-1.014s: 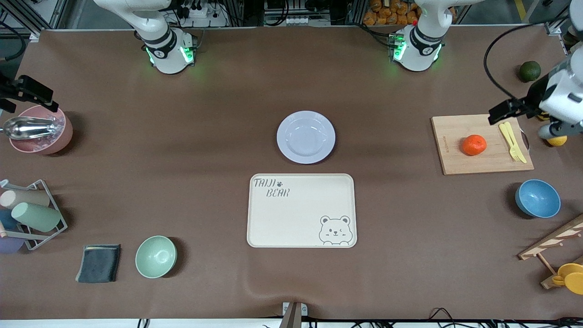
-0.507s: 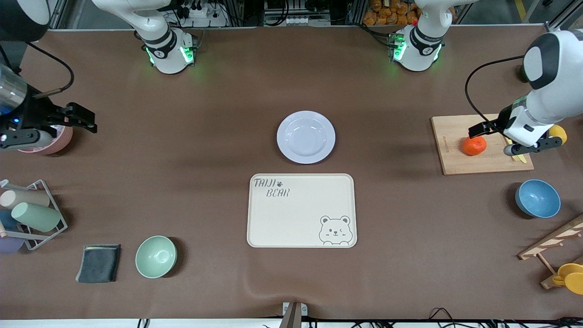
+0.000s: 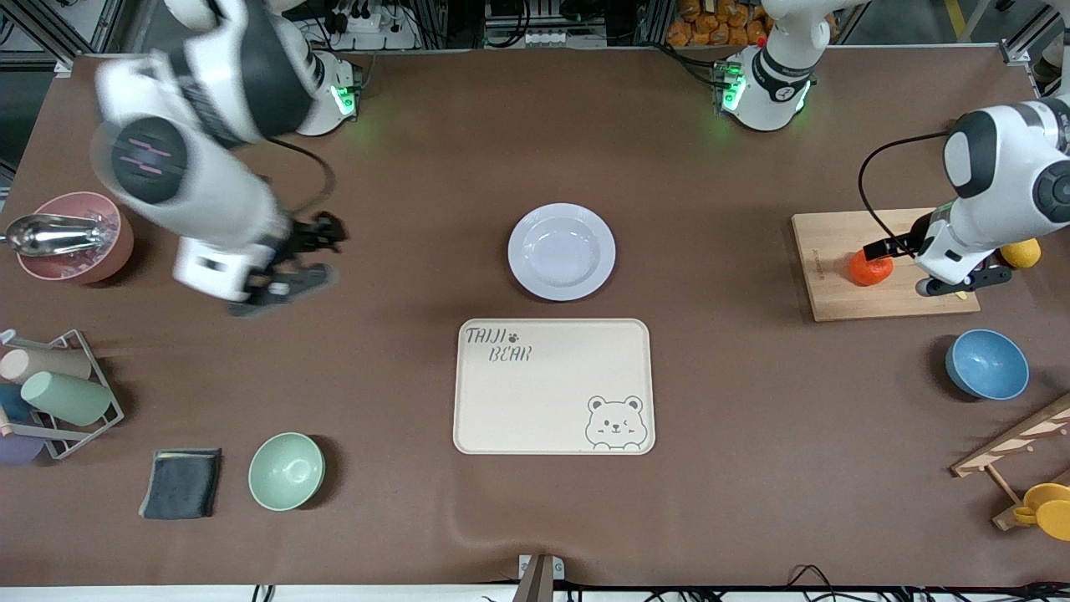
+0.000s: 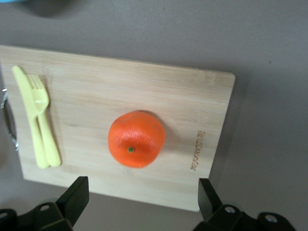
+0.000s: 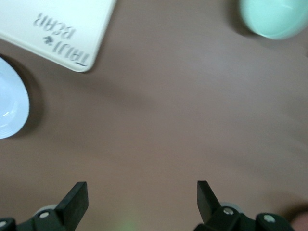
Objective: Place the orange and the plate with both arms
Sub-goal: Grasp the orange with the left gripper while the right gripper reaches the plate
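Observation:
The orange (image 3: 868,269) sits on a wooden cutting board (image 3: 836,293) toward the left arm's end of the table. It also shows in the left wrist view (image 4: 136,139). My left gripper (image 3: 890,245) (image 4: 139,204) hangs open and empty over the board (image 4: 120,82), its fingers apart from the orange. The pale lavender plate (image 3: 561,251) lies at the table's middle, empty, and shows at the edge of the right wrist view (image 5: 7,106). My right gripper (image 3: 322,232) is open and empty over bare table between a pink bowl and the plate (image 5: 139,202).
A cream bear-printed tray (image 3: 552,385) lies nearer the front camera than the plate. A yellow fork and knife (image 4: 36,115) lie on the board. A lemon (image 3: 1021,252), blue bowl (image 3: 986,364), green bowl (image 3: 286,471), pink bowl (image 3: 71,238) and cup rack (image 3: 54,393) stand around.
My right arm swung from the pink bowl toward the table's middle. My left gripper came down toward the orange and is still well above the board.

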### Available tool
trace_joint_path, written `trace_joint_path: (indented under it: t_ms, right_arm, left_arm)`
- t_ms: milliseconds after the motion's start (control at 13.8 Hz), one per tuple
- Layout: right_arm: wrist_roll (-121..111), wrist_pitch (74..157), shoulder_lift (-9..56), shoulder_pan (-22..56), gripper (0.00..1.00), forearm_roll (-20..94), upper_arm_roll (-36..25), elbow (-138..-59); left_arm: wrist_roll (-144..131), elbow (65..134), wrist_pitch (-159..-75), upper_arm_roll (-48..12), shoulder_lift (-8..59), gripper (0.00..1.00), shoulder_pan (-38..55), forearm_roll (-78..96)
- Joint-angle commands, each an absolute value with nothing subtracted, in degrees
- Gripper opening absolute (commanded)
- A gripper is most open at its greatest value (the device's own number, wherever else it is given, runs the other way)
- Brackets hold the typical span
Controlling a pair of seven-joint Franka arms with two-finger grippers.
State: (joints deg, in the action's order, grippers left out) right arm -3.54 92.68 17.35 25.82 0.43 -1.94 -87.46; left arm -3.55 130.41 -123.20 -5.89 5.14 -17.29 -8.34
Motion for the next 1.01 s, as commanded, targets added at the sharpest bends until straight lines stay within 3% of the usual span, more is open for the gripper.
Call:
trace_joint_path:
  t_ms: [0, 290, 652, 942]
  right_arm:
    - [-3.96, 95.61, 21.79, 25.93, 1.00, 6.47, -2.81, -84.20]
    - [-4.57, 97.21, 26.37, 23.91, 1.00, 13.78, -2.73, -84.72]
    - [-2.81, 98.52, 26.19, 25.57, 1.00, 40.38, -2.72, -90.96]
    - [-2.81, 104.48, 23.30, 27.33, 1.00, 43.76, -2.72, -98.15]
  left_arm:
    - [-2.11, 130.70, -126.29, -6.59, 7.81, 1.00, -19.42, -11.24]
    - [-2.11, 130.87, -127.97, -6.59, 9.75, 1.00, -19.69, -11.51]
    - [-2.20, 130.78, -129.46, -6.42, 13.36, 1.00, -19.69, -11.69]
    - [-2.29, 130.52, -131.13, -6.33, 16.08, 1.00, -20.12, -14.84]
